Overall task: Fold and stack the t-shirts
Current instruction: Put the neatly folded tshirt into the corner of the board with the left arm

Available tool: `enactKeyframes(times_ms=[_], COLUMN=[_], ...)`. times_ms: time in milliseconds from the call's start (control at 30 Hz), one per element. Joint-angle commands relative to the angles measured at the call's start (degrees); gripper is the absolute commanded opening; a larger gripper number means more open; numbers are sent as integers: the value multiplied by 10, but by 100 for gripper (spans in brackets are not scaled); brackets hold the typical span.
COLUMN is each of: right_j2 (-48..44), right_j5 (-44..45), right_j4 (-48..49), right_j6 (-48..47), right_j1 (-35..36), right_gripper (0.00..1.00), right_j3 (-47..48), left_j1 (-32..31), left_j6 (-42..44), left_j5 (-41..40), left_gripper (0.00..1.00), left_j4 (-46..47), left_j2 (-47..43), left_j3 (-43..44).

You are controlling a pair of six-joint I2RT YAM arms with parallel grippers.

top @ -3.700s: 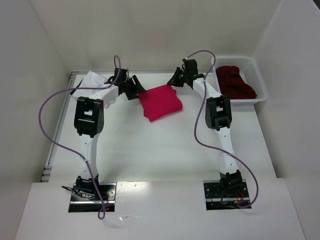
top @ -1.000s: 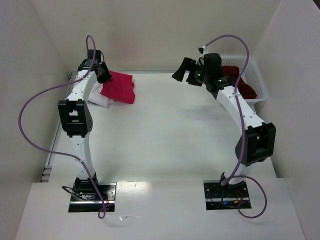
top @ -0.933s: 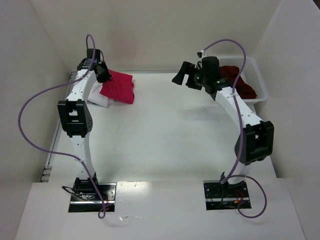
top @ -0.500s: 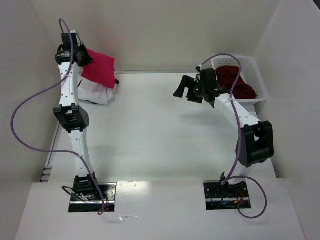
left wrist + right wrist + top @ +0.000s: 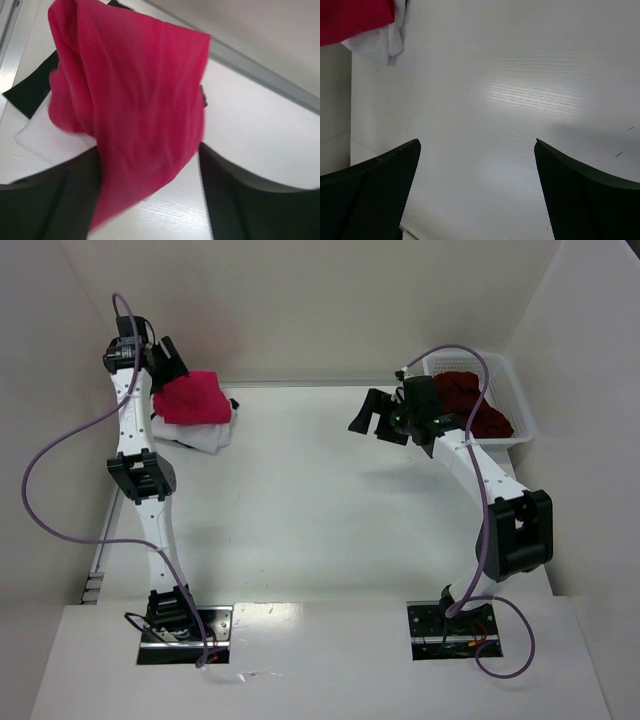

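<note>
The crimson-red t-shirt (image 5: 192, 398) lies bunched on top of the white t-shirt (image 5: 207, 432) at the table's back left corner. My left gripper (image 5: 165, 362) hangs just above and left of it, jaws open. In the left wrist view the red t-shirt (image 5: 135, 95) is blurred, slipping down between my spread fingers (image 5: 235, 200) onto the white t-shirt with dark trim (image 5: 45, 137). The dark maroon t-shirt (image 5: 470, 402) lies crumpled in the basket. My right gripper (image 5: 368, 415) hovers open over bare table (image 5: 520, 90), holding nothing.
The white lattice basket (image 5: 520, 430) stands at the back right against the side wall. White walls close in the table at the back and both sides. In the right wrist view a corner of the red t-shirt (image 5: 350, 20) and white t-shirt (image 5: 382, 45) shows.
My left gripper lifted the red t-shirt over the white one, then opened; the red shirt has dropped onto the white shirt. The right arm shifted only slightly.
</note>
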Motion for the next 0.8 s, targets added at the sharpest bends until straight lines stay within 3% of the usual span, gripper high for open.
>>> enactKeyframes(times_ms=[0,100,300,467,600,767], right_j2=[-18,-18,-23,-59,-100,-174], right_j5=[7,12,25,51,57,52], right_j4=[2,2,2,2,60,148], right_j6=[-8,-8,-8,9,38,59], right_j1=[5,5,5,-12,-43,-72], right_gripper=[100,100,100,100,100,100], right_j3=[-5,-5,-16,-21,-50,-129], left_j1=[3,3,20,31,31,31], left_j6=[-15,-29,-42,-5,30,44], left_j5=[-40,-77,-75,-32,23,89], left_gripper=[85,99,99,99,99,99], left_j4=[-45,-51,-51,-51,-21,55], left_j2=[17,6,-55,-157,-272,-479], left_j3=[14,20,9,-51,-150,-363])
